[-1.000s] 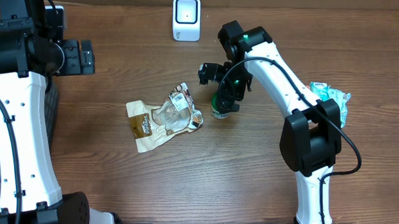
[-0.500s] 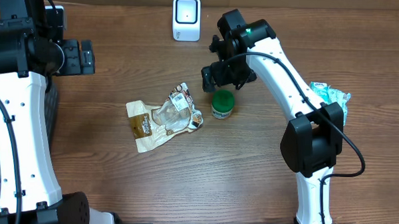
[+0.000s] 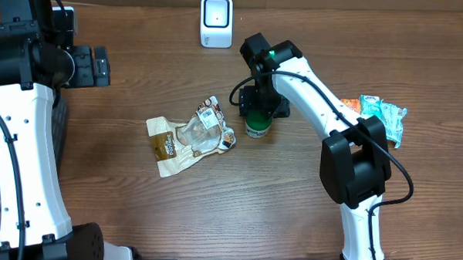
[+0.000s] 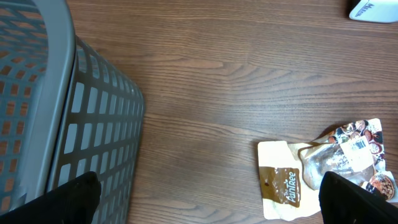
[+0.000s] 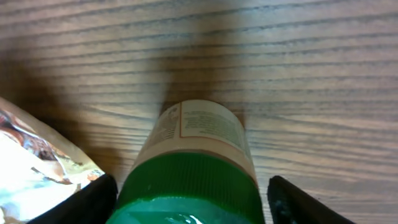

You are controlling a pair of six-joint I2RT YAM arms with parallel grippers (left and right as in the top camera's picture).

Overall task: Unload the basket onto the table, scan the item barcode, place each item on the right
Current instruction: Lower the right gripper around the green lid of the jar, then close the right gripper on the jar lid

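Room first: the jar [image 3: 256, 125] stands upright mid-tabletop [image 3: 275, 201], well clear of every edge. You have open wood in front of it and to its right. To its left the snack pouch [image 3: 191, 136] lies just beside it, one corner close to the jar's base and to one gripper finger, so that side is tight. The white scanner [image 3: 217, 21] sits at the far edge, behind and left of the jar, with bare wood between them.

Right gripper [image 5: 189, 202] is low over the jar, jaws apart, one finger on each side of the green lid. A sliver of wood shows between the lid and one finger. On the pouch side you can't tell whether the finger touches. From overhead the wrist covers only the back part of the jar's lid. The label faces the wrist camera, print too small to read.

Left gripper [image 4: 211, 208] is spread wide and holds nothing. It sits at the left by the grey basket [image 4: 43, 93], well apart from the jar. The basket is cut off by the frame. Teal packets [image 3: 382, 116] lie near the right edge, partly behind the right arm.
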